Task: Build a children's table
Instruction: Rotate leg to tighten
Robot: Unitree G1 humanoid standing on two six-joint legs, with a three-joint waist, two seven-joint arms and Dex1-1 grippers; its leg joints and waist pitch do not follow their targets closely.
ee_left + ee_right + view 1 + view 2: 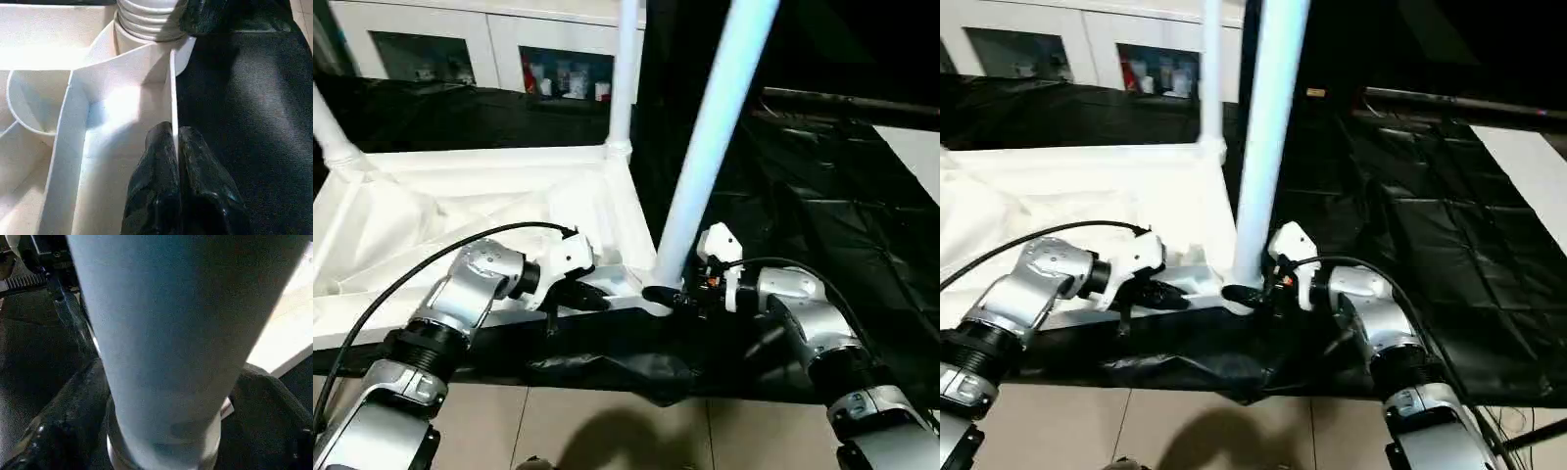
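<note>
With the left pincer point(592, 297) pinched shut on the near rim of the upturned white plastic ribbed tabletop point(460, 211) on the black-sheeted table point(822, 196), the right pincer point(690, 299) stands wide around the long white tube leg point(710, 147) at its corner socket point(658, 292), so an unseated leg may tilt out.

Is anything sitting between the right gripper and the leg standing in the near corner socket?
Nothing visible. The right gripper already straddles the leg at its base, one black finger on each side, just above the near corner socket of the tabletop.
</note>
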